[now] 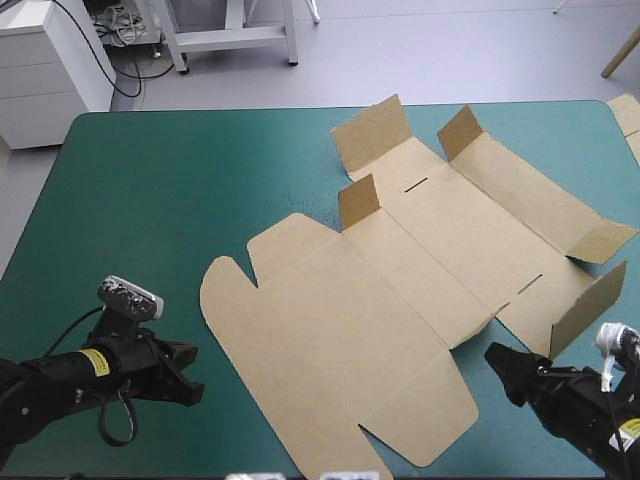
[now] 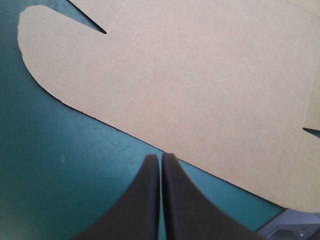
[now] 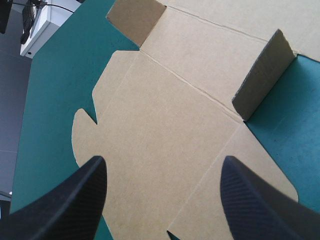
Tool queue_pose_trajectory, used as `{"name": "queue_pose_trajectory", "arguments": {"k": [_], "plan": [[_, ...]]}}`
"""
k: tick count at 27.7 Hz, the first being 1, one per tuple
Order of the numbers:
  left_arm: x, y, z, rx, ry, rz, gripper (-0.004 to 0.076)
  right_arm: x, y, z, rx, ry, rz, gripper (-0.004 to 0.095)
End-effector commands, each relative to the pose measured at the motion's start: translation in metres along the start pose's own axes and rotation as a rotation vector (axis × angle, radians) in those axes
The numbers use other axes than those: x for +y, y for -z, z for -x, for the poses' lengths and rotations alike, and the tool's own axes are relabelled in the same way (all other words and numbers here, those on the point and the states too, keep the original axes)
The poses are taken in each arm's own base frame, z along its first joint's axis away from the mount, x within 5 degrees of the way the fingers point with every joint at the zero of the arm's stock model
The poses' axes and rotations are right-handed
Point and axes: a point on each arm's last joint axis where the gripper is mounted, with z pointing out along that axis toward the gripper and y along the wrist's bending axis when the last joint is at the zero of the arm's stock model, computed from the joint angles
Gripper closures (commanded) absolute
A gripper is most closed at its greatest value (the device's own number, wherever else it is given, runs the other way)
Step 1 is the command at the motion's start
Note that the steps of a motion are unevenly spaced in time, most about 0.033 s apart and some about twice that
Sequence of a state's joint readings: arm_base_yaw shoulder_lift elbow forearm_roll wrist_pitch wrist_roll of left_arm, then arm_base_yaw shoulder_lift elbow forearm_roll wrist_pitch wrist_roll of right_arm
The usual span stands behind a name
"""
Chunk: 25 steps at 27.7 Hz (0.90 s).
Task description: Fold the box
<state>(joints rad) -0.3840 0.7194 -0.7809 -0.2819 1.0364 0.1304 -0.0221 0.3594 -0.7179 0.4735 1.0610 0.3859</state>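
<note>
The brown box (image 1: 400, 270) lies as a cut sheet spread across the table's middle, running from the near centre toward the far right. Several small flaps stand up; the big lid panel rests flat. My left gripper (image 1: 188, 375) hangs above the table at the near left, shut, its tips just short of the lid's rounded edge (image 2: 65, 102) with bare cover between. In its own view that gripper (image 2: 160, 159) forms one pointed arch. My right gripper (image 1: 500, 368) sits at the near right corner, open (image 3: 162, 172), looking over the sheet (image 3: 165, 125) and a raised flap (image 3: 262, 75).
More brown board (image 1: 628, 118) shows at the table's far right edge. Teal-green cover (image 1: 170, 200) stretches bare over the left half. A white cabinet (image 1: 50, 65) stands beyond the far left corner.
</note>
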Motion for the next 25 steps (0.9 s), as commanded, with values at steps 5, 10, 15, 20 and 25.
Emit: {"name": "queue_pose_trajectory", "arguments": {"k": [5, 10, 15, 20, 25], "plan": [[-0.004, 0.007, 0.011, -0.078, 0.004, -0.02, 0.0731, 0.006, -0.02, 0.023, 0.027, -0.149, -0.017, 0.0302], [-0.004, 0.007, 0.011, -0.078, 0.004, -0.02, 0.0731, 0.003, -0.043, 0.036, 0.072, -0.213, -0.069, 0.0302], [-0.004, 0.007, 0.011, -0.076, 0.004, -0.02, 0.0731, -0.007, -0.064, 0.044, 0.124, -0.282, -0.172, 0.0303], [-0.004, 0.007, 0.01, -0.07, 0.002, -0.021, 0.0731, -0.012, -0.081, 0.05, 0.164, -0.364, -0.212, 0.0302], [-0.005, 0.007, 0.01, -0.071, 0.002, -0.033, 0.0731, -0.018, -0.093, 0.056, 0.157, -0.371, -0.26, 0.0303]]}}
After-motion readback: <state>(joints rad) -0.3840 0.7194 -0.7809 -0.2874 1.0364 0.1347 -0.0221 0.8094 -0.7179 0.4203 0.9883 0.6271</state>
